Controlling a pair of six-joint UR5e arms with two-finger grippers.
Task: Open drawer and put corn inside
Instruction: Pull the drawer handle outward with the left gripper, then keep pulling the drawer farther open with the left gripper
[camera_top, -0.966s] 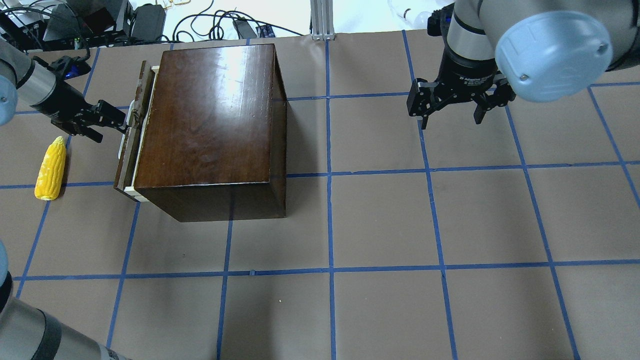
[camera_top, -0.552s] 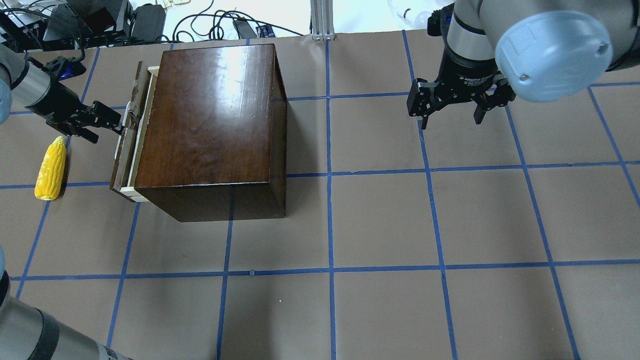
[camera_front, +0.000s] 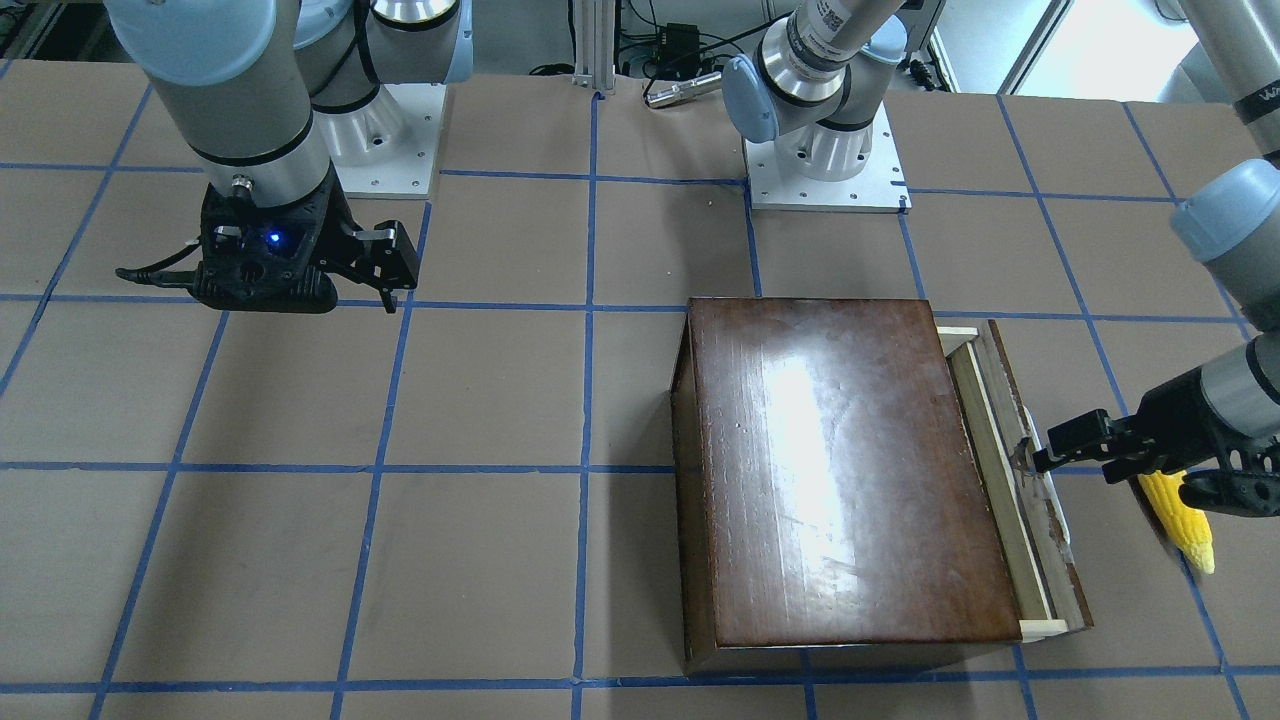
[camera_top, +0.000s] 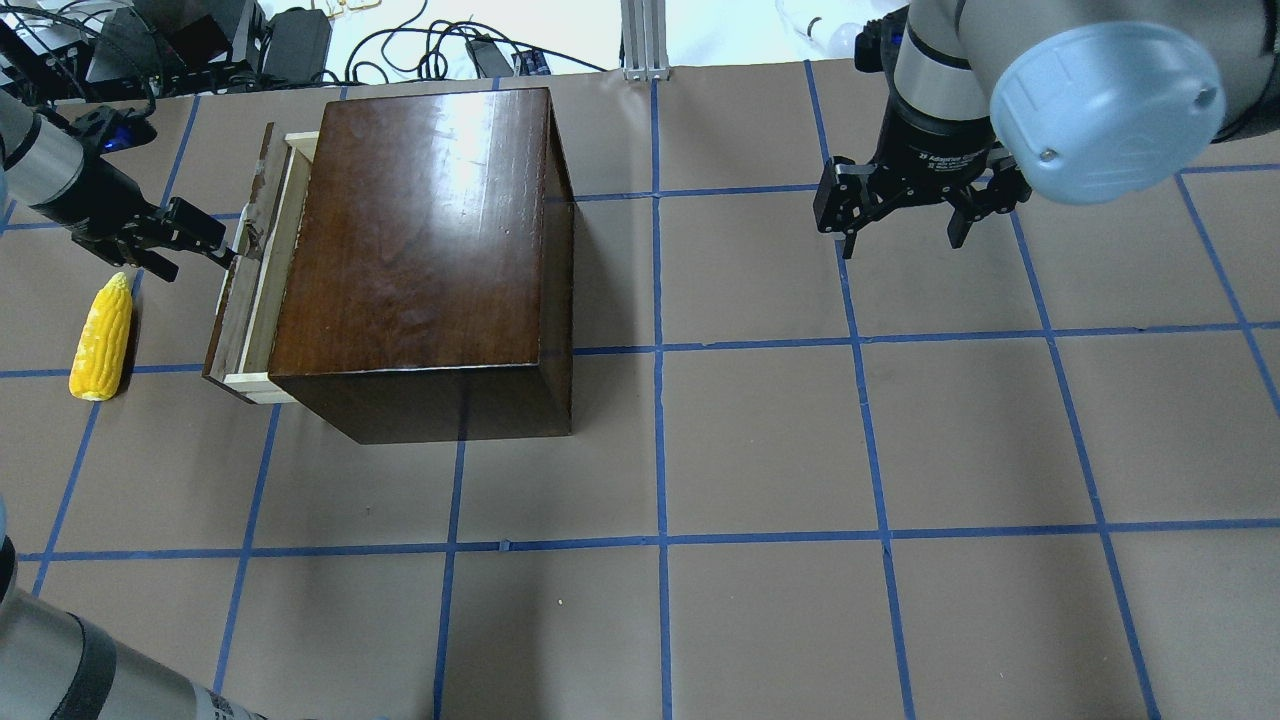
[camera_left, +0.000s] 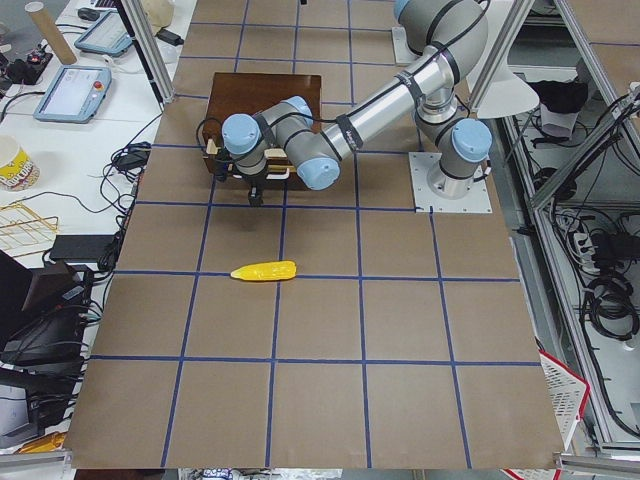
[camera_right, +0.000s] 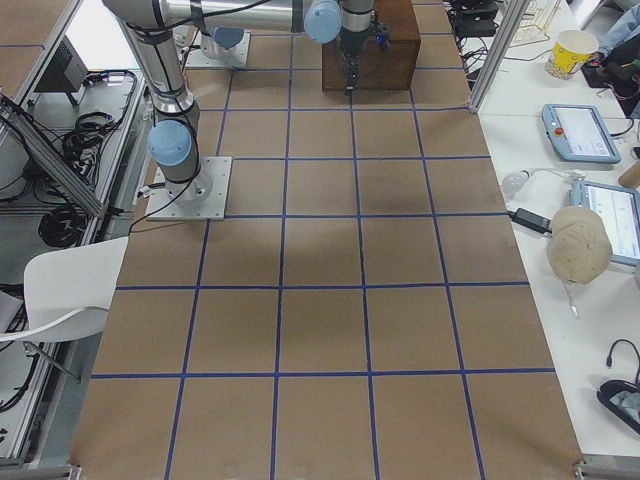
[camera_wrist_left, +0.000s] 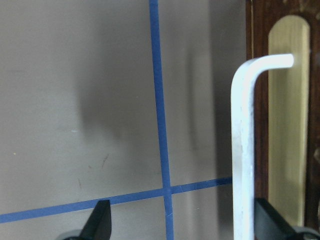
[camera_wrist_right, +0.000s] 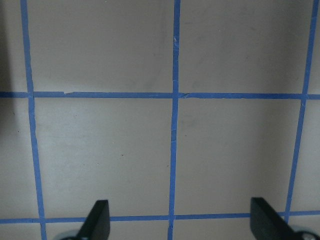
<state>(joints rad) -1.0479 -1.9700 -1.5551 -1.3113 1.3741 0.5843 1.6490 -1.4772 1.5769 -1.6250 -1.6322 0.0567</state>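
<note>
Brown-paper table (camera_top: 760, 440): 1 drawer (camera_top: 250, 310) sticks partly out of the box (camera_top: 420, 230). I see my left gripper (camera_wrist_left: 182, 225) spread, 1 finger just beside the handle (camera_wrist_left: 242, 150). My right gripper (camera_top: 902, 245) hangs spread, well apart. Corn (camera_top: 102, 338) lies near the drawer's front.

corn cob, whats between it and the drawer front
Only bare brown table paper separates the yellow toy corn cob from the dark worn drawer front, seen overhead.

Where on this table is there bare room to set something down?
The robot-side half of the table is bare, as is the stretch between the box and the right gripper. It is crowded at the left edge: corn, left gripper and part-open drawer sit close together.
</note>
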